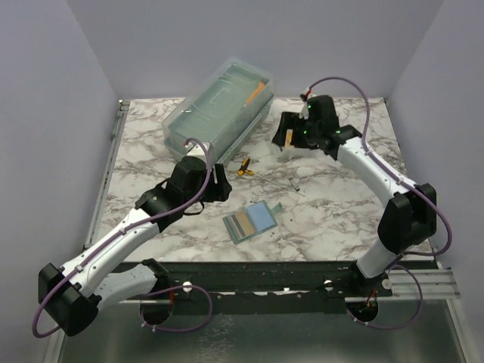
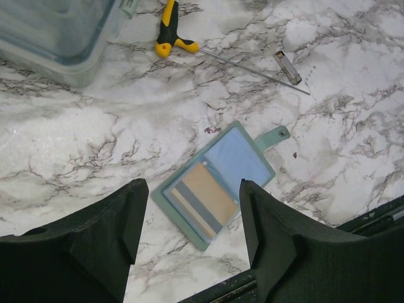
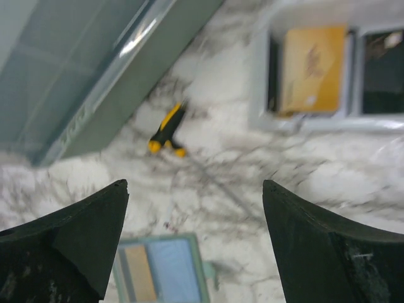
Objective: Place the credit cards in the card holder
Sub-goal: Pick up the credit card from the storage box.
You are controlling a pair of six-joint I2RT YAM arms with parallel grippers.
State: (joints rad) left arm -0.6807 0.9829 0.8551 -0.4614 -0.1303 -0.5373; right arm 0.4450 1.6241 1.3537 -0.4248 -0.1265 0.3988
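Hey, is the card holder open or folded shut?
Open: the card holder lies spread flat on the table, both inner panels facing up.

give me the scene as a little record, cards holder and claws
card holder: open flat on the marble table
holder card: gold, in one panel
white tray: loose gold card and what looks like a black card
left claw: open, empty, facing the holder
right claw: open, empty
yellow-handled tool: near the clear box

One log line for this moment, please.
left gripper open, near card holder | right gripper open, empty | tan card on holder panel | gold card in tray
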